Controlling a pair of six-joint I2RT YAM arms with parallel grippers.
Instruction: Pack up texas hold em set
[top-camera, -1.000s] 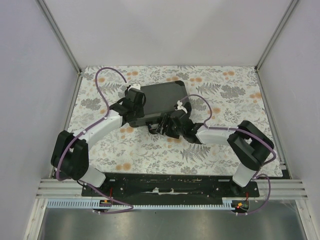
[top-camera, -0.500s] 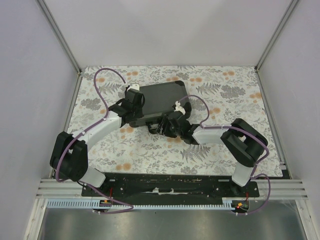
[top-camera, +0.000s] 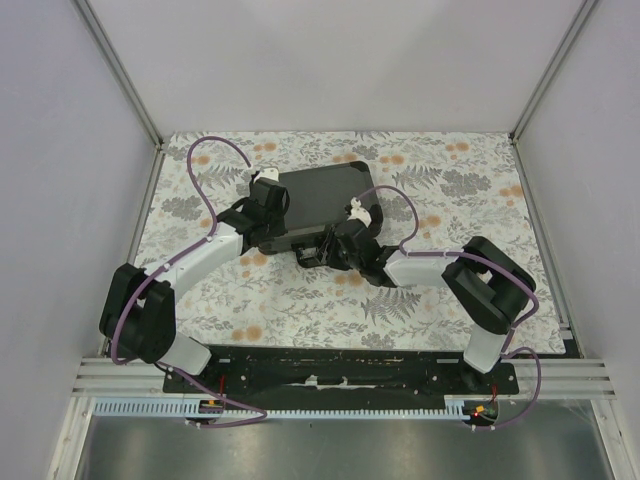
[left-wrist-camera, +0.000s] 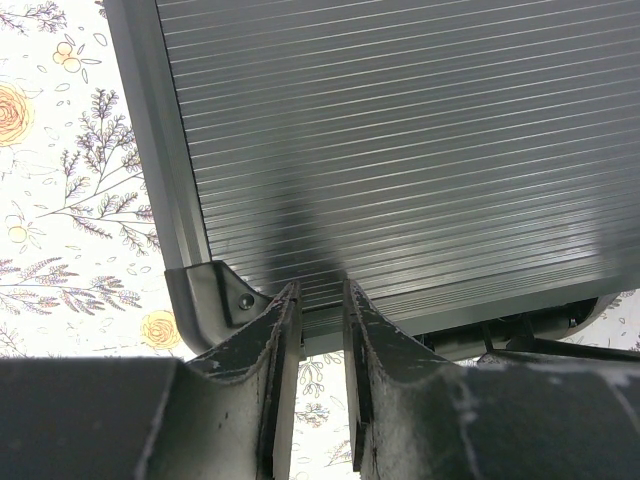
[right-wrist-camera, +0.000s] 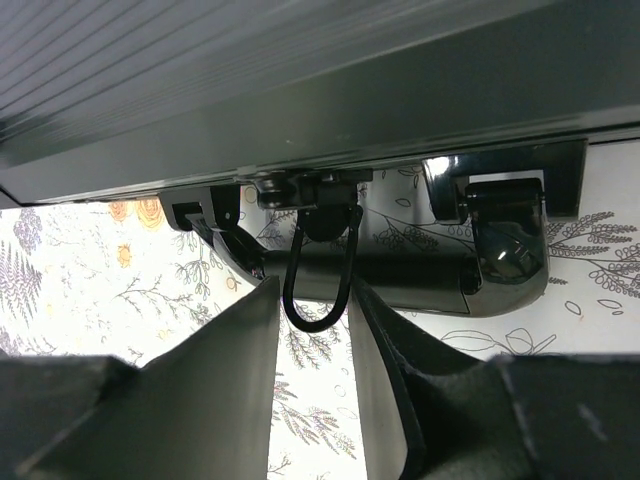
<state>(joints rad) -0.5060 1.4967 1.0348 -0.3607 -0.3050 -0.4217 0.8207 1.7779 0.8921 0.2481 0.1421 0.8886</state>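
Observation:
The black case (top-camera: 325, 195) lies shut on the flowered table; no chips, cards or buttons show. My left gripper (top-camera: 266, 218) is at the case's near-left corner. In the left wrist view its jaws (left-wrist-camera: 322, 300) stand a narrow gap apart, tips against the edge of the ribbed lid (left-wrist-camera: 400, 130), with nothing between them. My right gripper (top-camera: 326, 250) is at the case's front edge. In the right wrist view it (right-wrist-camera: 315, 300) is open, its fingers on either side of a thin black loop (right-wrist-camera: 318, 326) hanging below the lid (right-wrist-camera: 300, 80), next to the glossy handle (right-wrist-camera: 410, 280).
The flowered tablecloth (top-camera: 450, 190) covers the table, with white walls at the back and on both sides. Metal frame posts (top-camera: 120, 70) stand at the back corners. Purple cables (top-camera: 205, 190) arch over both arms.
My right arm has moved a little left and closer to the case's front edge. My left arm has barely moved. The case has stayed in place.

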